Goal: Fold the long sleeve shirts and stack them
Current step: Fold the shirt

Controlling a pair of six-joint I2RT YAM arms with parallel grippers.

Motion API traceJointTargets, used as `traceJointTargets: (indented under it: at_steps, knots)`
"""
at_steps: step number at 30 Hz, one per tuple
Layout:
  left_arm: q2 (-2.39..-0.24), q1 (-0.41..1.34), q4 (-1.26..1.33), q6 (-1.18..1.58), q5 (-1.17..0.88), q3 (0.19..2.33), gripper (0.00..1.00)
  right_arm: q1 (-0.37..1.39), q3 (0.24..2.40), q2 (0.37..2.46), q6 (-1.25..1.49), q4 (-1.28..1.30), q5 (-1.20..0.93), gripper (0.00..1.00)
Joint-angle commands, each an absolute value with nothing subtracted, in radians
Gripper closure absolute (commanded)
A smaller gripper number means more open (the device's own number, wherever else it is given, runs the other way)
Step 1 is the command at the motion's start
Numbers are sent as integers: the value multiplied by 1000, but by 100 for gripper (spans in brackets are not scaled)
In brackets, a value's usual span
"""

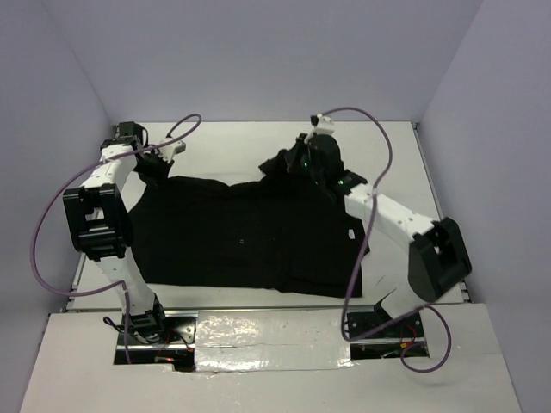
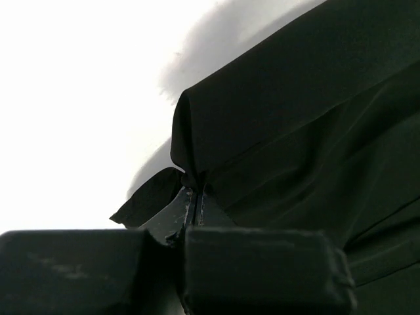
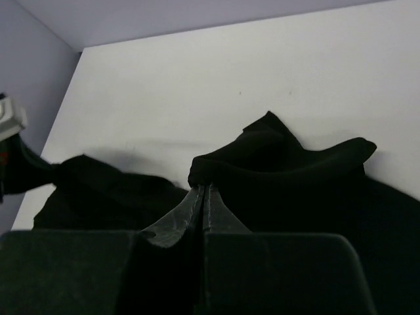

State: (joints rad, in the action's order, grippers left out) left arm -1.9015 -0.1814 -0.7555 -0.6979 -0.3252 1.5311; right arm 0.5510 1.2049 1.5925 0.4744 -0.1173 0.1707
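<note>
Jaws on black shirt (image 1: 224, 232), white label (image 1: 351, 233)

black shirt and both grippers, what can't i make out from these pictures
Left wrist view: the left gripper pinches a fold of the black shirt; the cloth runs off the right edge.
Right wrist view: the right gripper's body hides the cloth beneath it.
Top view: sleeves and folds merge, black on black; both grippers' fingertips are lost in bunched cloth; the white speck is too small to identify.
</note>
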Motion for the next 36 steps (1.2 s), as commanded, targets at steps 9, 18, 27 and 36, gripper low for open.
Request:
traceJointTargets:
  at_steps: [9,18,27,36]
  knots:
    - [-1914,-175,-802,-712,-405,1486,100,710,691,1280,749,176,121,56]
    - [-1899,-169,-802,-710,-425,1467,100,660,793,1099,332,38,253,12]
    - [-1891,-169,-785,-698,-426,1454,100,638,1587,1823,115,431,-75,68]
    - [-1893,-169,-781,-686,-430,1462,100,638,2114,2344,153,658,-64,51]
